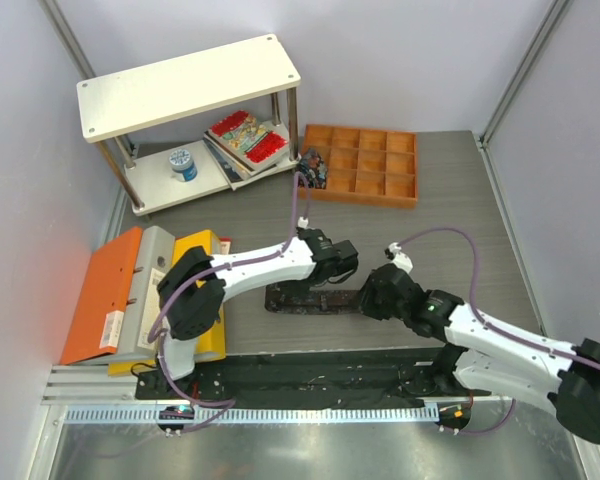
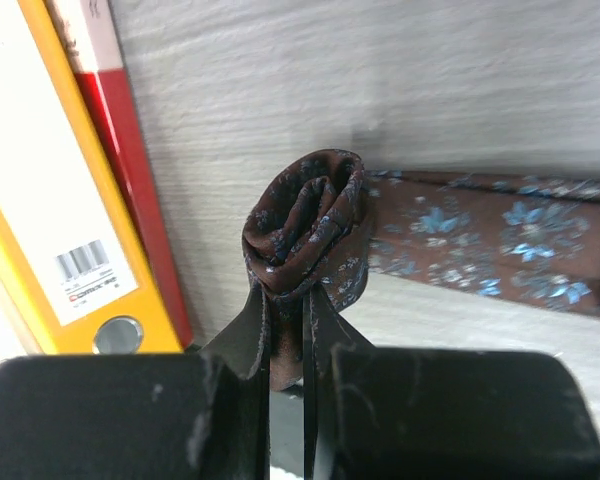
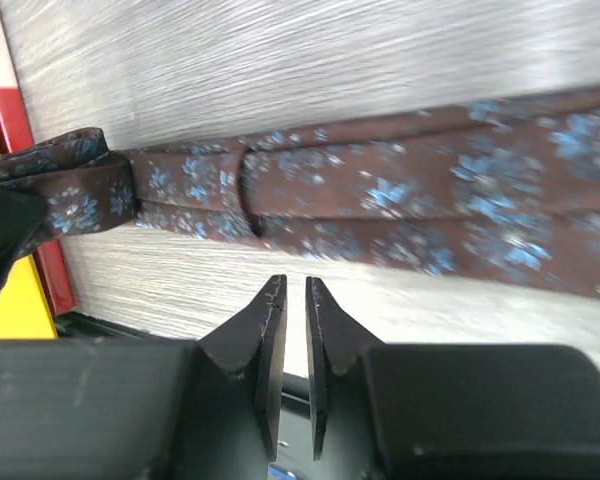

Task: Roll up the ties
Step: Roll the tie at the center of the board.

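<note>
A dark brown tie with blue flowers (image 1: 292,298) lies flat across the middle of the table. Its narrow end is wound into a small roll (image 2: 308,225), also visible in the right wrist view (image 3: 75,190). My left gripper (image 2: 288,300) is shut on the base of that roll and holds it upright just above the table; in the top view the left gripper (image 1: 325,280) hides the roll. My right gripper (image 3: 294,285) is slightly open and empty, hovering just beside the flat part of the tie (image 3: 420,210), apart from it. It sits at the tie's right end in the top view (image 1: 378,296).
Orange, grey and yellow binders (image 1: 130,295) lie at the left, close to the roll. An orange compartment tray (image 1: 365,165) at the back holds a dark rolled item in its left corner (image 1: 313,168). A white shelf (image 1: 190,85) with books stands at the back left.
</note>
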You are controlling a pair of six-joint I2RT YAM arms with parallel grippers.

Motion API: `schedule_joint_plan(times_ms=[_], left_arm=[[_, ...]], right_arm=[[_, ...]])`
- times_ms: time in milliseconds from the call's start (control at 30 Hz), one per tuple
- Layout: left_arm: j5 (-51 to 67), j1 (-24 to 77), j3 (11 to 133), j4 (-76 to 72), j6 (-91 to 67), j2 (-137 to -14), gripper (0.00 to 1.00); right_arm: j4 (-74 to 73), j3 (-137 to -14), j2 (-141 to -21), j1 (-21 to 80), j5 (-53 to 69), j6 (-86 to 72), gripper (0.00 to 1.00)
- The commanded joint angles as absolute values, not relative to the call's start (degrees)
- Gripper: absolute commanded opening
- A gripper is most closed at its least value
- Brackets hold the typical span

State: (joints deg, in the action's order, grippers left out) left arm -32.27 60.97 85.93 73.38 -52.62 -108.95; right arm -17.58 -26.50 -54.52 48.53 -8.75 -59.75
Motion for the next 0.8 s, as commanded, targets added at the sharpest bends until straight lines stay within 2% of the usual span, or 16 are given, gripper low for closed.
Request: schedule_joint_plan(times_ms=[0, 367, 467, 500, 533, 667, 700, 767], left_arm=[[-37.79, 63.45, 93.4, 82.43, -57.83, -114.93, 0.0], [-35.34, 66.44, 103.27, 83.15, -59.94, -127.96, 0.01], [-33.49, 66.62, 103.1, 79.81, -59.5, -127.97, 0.11], [-32.62, 66.71, 102.57, 78.93, -58.98, -127.79, 0.24], [-32.17, 66.71, 102.31, 77.1, -58.8, -127.18, 0.3], [-30.59, 66.71, 100.73, 74.1, -57.83, -124.9, 0.43], [-30.15, 66.71, 100.64, 73.57, -57.66, -124.37, 0.5], [-29.36, 66.71, 99.59, 71.47, -57.04, -122.18, 0.58]], right_arm=[[-26.0, -26.89, -47.04, 47.2, -13.0, -60.56, 0.2], [-34.8, -28.39, -38.5, 46.58, -14.68, -61.0, 0.19], [-36.73, -28.83, -36.74, 46.58, -15.55, -61.17, 0.2], [-37.26, -29.18, -36.48, 46.67, -15.64, -61.0, 0.2], [-37.7, -29.44, -35.95, 46.58, -15.73, -61.08, 0.2], [-40.07, -30.93, -35.25, 46.58, -16.79, -60.82, 0.2], [-40.34, -31.55, -35.16, 46.58, -17.22, -60.73, 0.2], [-40.87, -32.34, -35.59, 46.5, -17.75, -60.21, 0.2]])
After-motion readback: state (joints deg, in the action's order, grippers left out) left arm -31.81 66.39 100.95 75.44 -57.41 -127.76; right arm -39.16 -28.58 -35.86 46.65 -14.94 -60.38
